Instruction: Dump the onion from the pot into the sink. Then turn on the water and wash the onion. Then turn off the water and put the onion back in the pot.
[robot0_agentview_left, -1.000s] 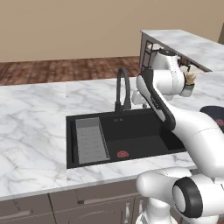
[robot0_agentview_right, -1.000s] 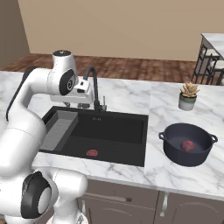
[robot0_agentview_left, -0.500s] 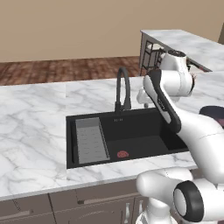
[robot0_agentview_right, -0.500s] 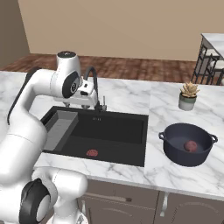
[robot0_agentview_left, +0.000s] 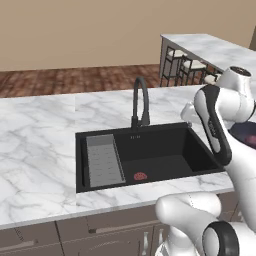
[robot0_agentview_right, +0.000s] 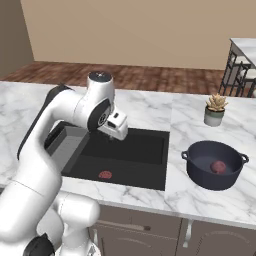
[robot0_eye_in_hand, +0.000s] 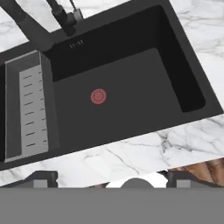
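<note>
Pincer (robot0_agentview_right: 116, 131): empty and spread wide, hanging above the basin; the finger tips (robot0_eye_in_hand: 43, 178) at the bottom of the hand view stand far apart with nothing between them.
Sink (robot0_agentview_right: 150, 177): black, directly under the hand; red drain (robot0_eye_in_hand: 98, 96) near its middle, grey ribbed tray (robot0_eye_in_hand: 31, 109) at 9 o'clock of the drain in the hand view. No stream from the faucet (robot0_agentview_left: 141, 100), which stands at 12 o'clock of the basin in the left base view.
Pot (robot0_agentview_right: 216, 164): on the marble counter (robot0_agentview_right: 200, 200) at 3 o'clock of the sink in the right base view, well apart from the pincer, upright.
Onion (robot0_agentview_right: 217, 167): lying inside the pot, near the middle of its floor.
Planter (robot0_agentview_right: 215, 110): at 12 o'clock of the pot, apart from it.
Step, judged: dump not yet done; the pot must be taken first.
Handling, judged: pot stiff and likely the heavier load, its wall smooth; take it by the rim or a side handle (robot0_agentview_right: 184, 155) so it tips cleanly. Onion light, firm, round and likely to roll; once wet it may slip, so pinch across its widest part, not at the pointed tip.
</note>
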